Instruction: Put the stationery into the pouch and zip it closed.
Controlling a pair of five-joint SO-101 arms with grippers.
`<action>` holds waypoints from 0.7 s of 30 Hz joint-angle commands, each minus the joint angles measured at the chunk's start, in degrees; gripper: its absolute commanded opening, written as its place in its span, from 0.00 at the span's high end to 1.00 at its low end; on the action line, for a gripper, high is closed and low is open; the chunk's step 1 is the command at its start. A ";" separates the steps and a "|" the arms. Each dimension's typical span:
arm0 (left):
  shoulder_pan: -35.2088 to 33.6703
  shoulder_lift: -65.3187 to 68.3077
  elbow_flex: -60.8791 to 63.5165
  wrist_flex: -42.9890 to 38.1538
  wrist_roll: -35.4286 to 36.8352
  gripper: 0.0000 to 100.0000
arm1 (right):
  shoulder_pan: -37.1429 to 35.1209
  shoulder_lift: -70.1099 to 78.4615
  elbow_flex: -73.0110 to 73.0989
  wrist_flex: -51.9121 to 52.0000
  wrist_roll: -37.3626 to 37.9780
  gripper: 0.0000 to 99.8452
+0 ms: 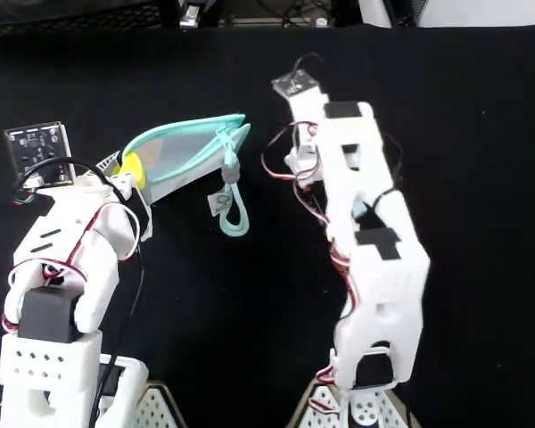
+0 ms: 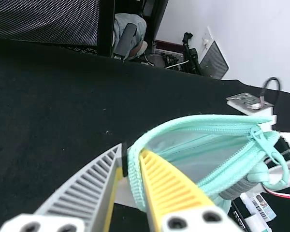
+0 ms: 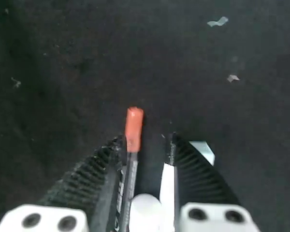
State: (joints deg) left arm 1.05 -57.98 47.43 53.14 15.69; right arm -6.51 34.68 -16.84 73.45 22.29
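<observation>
At the pouch's (image 1: 183, 156) nine o'clock, left hand (image 2: 130, 155) clamps its rim; right hand (image 3: 145, 141) reaches for orange-tipped pencil (image 3: 134, 123): feed it lengthwise.

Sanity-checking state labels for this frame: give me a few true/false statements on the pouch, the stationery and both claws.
1. The left claw is clamped on the zip edge of the mint-green fabric pouch. True.
2. The pouch is zipped closed. False: its mouth gapes open, with the mint zip slider at the far end.
3. The right claw reaches for a thin stick with an orange-red tip. True.
4. The mint cord loop is tucked inside the pouch. False: it hangs outside the pouch, over the black table.
</observation>
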 commanded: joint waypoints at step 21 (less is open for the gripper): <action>-0.31 1.85 8.22 0.70 0.35 0.97 | -0.79 1.80 -4.97 0.97 2.99 0.99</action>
State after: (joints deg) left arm 1.05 -57.98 47.43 53.14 15.69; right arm -6.86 41.80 -22.37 72.75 25.27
